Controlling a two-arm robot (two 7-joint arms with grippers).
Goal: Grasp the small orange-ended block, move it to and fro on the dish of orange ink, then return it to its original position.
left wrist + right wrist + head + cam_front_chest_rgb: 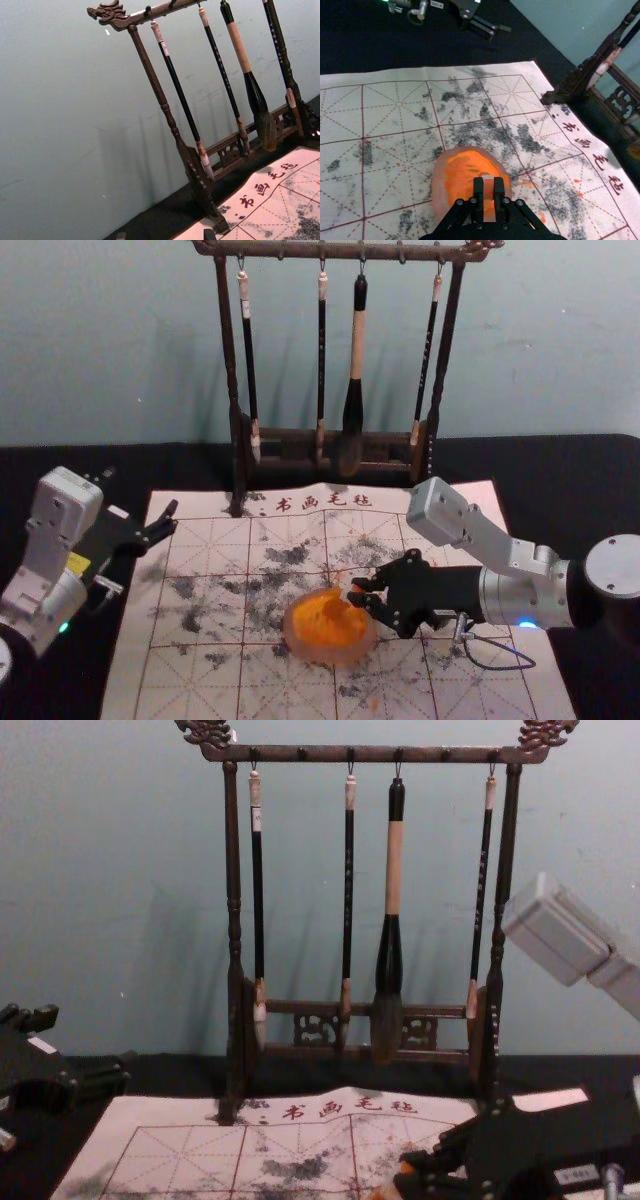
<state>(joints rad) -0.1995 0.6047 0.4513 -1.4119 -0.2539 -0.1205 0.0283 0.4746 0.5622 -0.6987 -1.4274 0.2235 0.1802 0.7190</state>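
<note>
Right gripper [358,598] clenched on a small, pinkish, rectangular block [488,190].
Block over the round, orange-inked dish [291,642] (touching or not, I can't tell); left gripper [173,519] parked, spread wide, at left.

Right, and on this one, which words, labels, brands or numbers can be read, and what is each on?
"书画毛毡", in dark red on the white gridded felt mat.
Small characters on thin black-handled brushes: too small to read.
White sticker on the leftmost brush: too small.
White label on the right gripper: too blurred to quote surely.
White label on the left gripper: unreadable.
</note>
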